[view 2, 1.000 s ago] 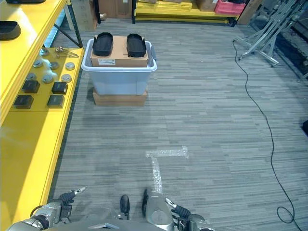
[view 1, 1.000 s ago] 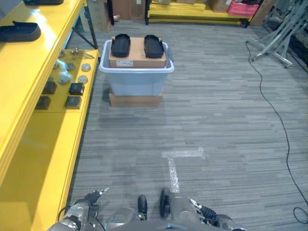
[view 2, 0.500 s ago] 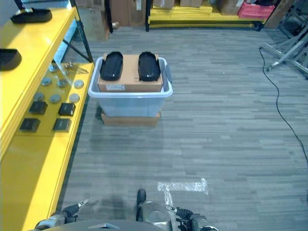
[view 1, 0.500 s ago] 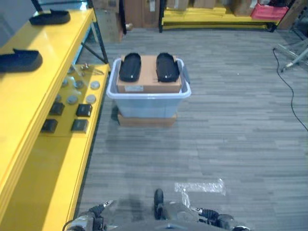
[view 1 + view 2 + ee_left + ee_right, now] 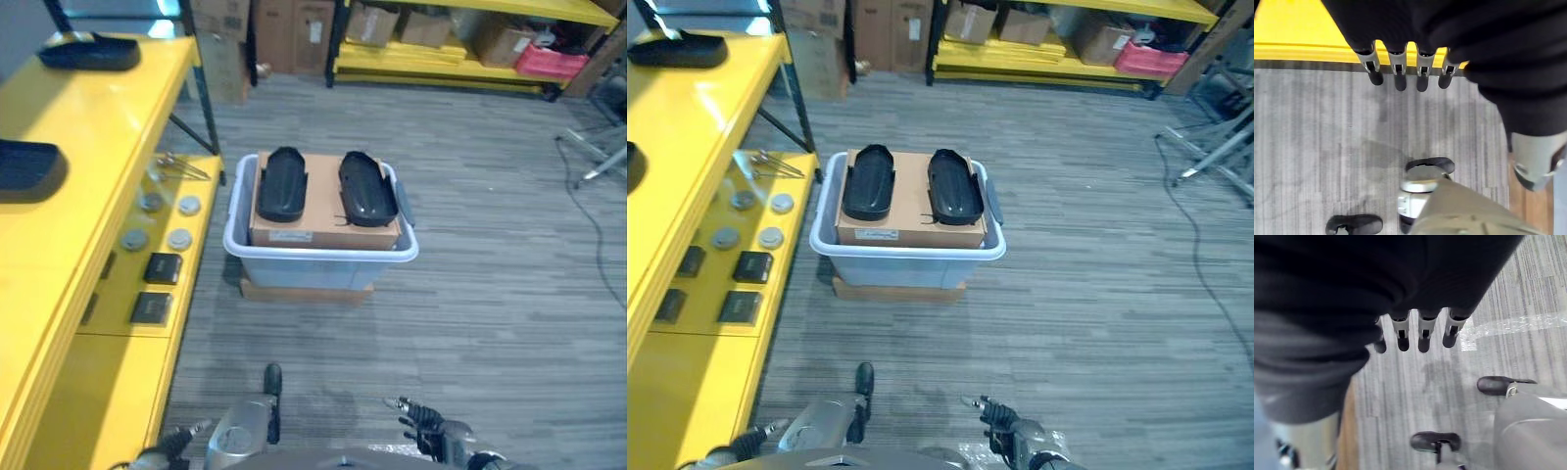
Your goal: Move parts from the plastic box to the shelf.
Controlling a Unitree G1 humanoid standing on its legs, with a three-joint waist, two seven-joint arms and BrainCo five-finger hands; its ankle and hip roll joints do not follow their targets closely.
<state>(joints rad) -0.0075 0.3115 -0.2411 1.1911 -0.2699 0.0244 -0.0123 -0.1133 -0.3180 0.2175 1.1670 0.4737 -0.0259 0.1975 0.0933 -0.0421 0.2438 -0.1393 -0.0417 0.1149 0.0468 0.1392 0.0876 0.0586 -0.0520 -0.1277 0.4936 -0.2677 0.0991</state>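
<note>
Two black parts point(image 5: 282, 183) point(image 5: 366, 188) lay on a cardboard carton point(image 5: 324, 209) inside the plastic box point(image 5: 318, 259) at 12 o'clock; two more already sat on the yellow shelf point(image 5: 69, 166) at 10 o'clock. Left hand point(image 5: 1400, 68) and right hand point(image 5: 1420, 330) hung relaxed, empty.

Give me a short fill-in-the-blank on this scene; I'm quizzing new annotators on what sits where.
1. The two black parts lie on a ____ box inside the plastic box.
2. The shelf beside the plastic box is coloured ____.
3. The left hand and right hand both hold ____.

Missing words: cardboard; yellow; nothing
</note>
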